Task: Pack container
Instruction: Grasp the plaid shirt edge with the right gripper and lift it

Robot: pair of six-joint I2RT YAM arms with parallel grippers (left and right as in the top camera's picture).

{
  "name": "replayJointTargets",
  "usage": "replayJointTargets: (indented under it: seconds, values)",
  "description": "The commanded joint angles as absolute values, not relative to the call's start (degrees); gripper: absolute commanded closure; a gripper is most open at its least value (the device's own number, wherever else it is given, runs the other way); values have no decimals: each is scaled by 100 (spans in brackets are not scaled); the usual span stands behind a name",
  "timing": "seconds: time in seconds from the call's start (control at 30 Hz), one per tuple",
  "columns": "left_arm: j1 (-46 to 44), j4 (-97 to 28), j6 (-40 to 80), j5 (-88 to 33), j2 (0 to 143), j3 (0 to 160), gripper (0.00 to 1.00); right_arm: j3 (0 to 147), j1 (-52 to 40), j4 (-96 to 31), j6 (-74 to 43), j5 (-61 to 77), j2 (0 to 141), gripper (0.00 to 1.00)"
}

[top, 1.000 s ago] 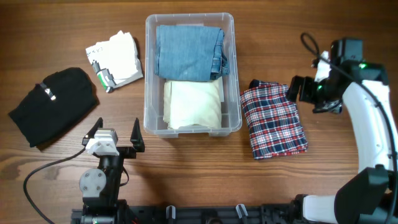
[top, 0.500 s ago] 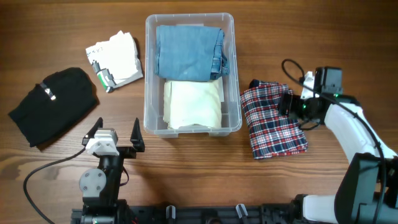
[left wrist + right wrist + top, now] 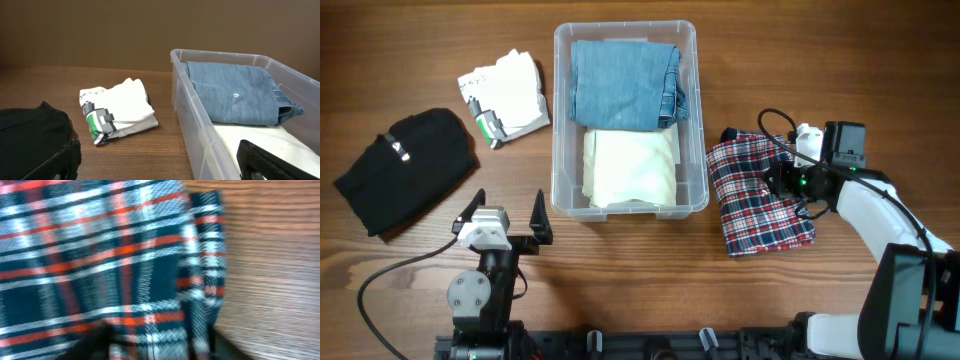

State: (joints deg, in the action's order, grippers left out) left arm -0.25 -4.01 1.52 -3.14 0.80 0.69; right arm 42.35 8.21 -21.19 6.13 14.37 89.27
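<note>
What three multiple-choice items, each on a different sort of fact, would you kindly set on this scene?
1. Where does the folded red, white and navy plaid cloth lie?
A. Inside the clear rectangular plastic container
B. On the wooden table, right of the container
C. On the table, left of the container
2. How many folded items lie in the container?
A. One
B. Two
C. Four
3. How does the left gripper stand?
A. Open, holding nothing
B. Shut on the container's rim
C. Shut on the plaid cloth
Answers: 1 B, it lies beside the container's right wall; 2 B, folded blue denim and a cream cloth; 3 A, its fingers are spread over bare table.
</note>
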Motion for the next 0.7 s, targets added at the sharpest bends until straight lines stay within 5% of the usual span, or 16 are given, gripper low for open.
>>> replayJointTargets:
  seconds: [0.0,0.2,0.33,0.67]
  values:
    - [-51,-408,40,-401,60,32,0,4075,790,-2263,746,1850,8980,60]
    - [-51,-408,40,-401,60,32,0,4075,790,-2357,744,1852,8978,69]
    - [-51,-408,40,-401,60,32,0,4077,790,-2362,727,1852,8978,95]
    - [-51,-408,40,-401,67,32,0,4338,790,-2558,255,1938,8971,96]
